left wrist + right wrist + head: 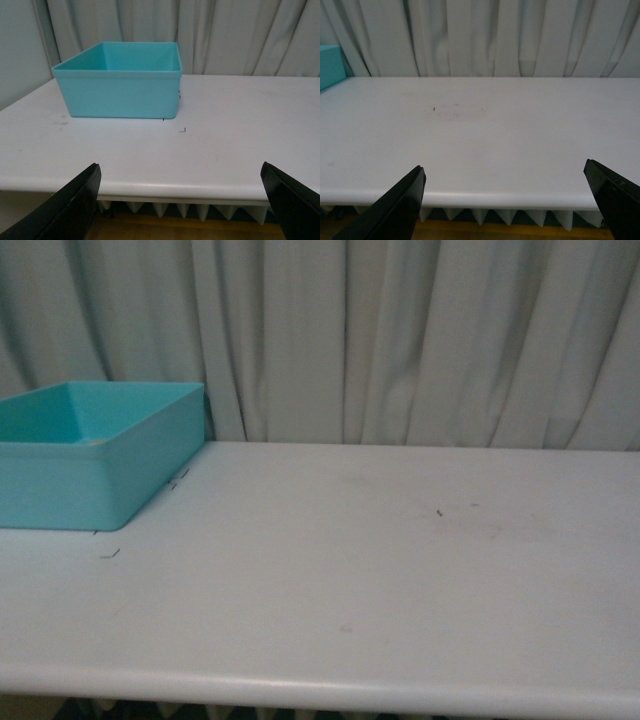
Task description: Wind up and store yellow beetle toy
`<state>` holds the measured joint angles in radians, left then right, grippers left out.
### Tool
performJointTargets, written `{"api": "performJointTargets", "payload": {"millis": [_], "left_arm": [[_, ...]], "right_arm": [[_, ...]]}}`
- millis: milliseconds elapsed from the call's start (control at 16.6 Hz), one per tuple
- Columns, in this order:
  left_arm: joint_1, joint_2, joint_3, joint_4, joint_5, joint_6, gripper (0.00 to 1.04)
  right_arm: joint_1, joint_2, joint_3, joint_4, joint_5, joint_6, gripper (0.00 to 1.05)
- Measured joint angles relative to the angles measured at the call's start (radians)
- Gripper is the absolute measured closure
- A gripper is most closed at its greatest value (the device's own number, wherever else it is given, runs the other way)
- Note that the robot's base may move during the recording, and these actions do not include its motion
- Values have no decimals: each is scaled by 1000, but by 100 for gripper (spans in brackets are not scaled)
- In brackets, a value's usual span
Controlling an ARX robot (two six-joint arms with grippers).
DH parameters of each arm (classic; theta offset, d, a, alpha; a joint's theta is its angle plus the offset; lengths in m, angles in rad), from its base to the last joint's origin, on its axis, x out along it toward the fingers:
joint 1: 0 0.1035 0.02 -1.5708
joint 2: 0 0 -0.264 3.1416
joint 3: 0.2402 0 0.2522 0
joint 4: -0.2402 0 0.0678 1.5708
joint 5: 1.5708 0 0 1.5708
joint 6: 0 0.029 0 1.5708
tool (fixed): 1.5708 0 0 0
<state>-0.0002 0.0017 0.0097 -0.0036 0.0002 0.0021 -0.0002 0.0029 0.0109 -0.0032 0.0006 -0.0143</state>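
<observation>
The yellow beetle toy is out of view in every frame. My left gripper (182,200) is open, its black fingers (75,205) spread wide over the table's front edge, with nothing between them. It faces a turquoise box (120,82) standing on the table ahead. My right gripper (505,202) is open too, fingers (400,205) wide apart at the front edge, holding nothing. Neither arm shows in the front view.
The turquoise open box (95,455) stands at the table's back left; what lies in it is hidden by its walls. The white table (380,570) has a rounded front edge and a few small dark specks (438,512). Pale curtains (400,340) hang behind.
</observation>
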Motion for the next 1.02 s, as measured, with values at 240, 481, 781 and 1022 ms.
{"api": "performJointTargets", "payload": {"millis": [240, 481, 781, 1022], "left_arm": [[0, 0, 0, 0, 0, -1, 7], [0, 0, 0, 1, 0, -2, 7], [0, 0, 0, 0, 0, -1, 7], [0, 0, 0, -1, -1, -2, 7]], "right_arm": [[0, 0, 0, -1, 0, 1, 7], [0, 0, 0, 0, 0, 0, 7], [0, 0, 0, 0, 0, 1, 7], [0, 0, 0, -3, 0, 3, 7]]}}
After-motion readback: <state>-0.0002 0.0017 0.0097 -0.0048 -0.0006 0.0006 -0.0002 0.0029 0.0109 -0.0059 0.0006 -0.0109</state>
